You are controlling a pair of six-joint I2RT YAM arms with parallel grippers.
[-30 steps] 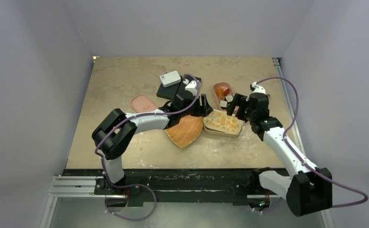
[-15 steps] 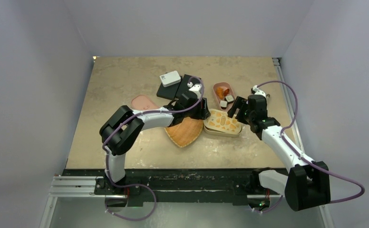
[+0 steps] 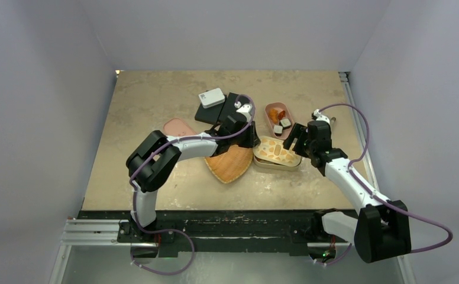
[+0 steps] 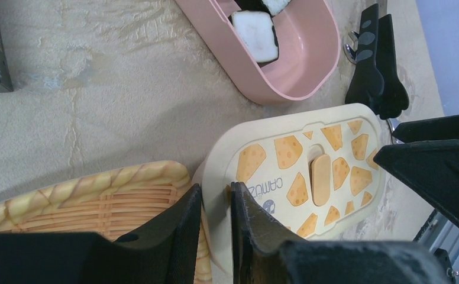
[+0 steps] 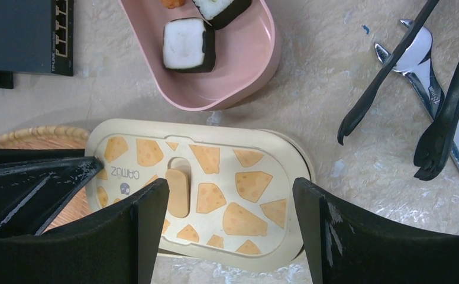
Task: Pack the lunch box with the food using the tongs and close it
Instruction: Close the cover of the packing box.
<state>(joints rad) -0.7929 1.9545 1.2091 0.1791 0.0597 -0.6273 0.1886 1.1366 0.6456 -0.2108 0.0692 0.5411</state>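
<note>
The tongs (image 5: 387, 67) lay on the table (image 5: 339, 195), off to the right of the right gripper (image 5: 232, 183) and a bit ahead of it. Their two black ends were spread apart and pointed back toward that gripper. Their thin arms ran away from it, ahead and to the right. One arm lay across a small silver tool (image 5: 419, 52).

The pink box (image 5: 257, 71) sat just ahead of both pairs of jaws. It was a long oval of smooth plastic, and its long side ran ahead and to the left of the right jaws. The food (image 5: 186, 44) lay inside it: square white pieces with dark skins, and something orange at the far end.

Between that box and the right jaws lay the cheese lid (image 5: 215, 155). It was a cream oval with orange cheese wedges printed on it and a little raised bar in the middle. Its long side ran across, from one right jaw to the other. The right jaws stood wide open over it and held nothing.

The left gripper (image 4: 215, 189) reached in at the lid's left end. Its jaws were almost together, with the lid's rim pinched in the thin gap. Beside its outer jaw lay a woven wicker tray (image 4: 97, 195). A flat black box (image 5: 26, 35) sat ahead and to the left.
</note>
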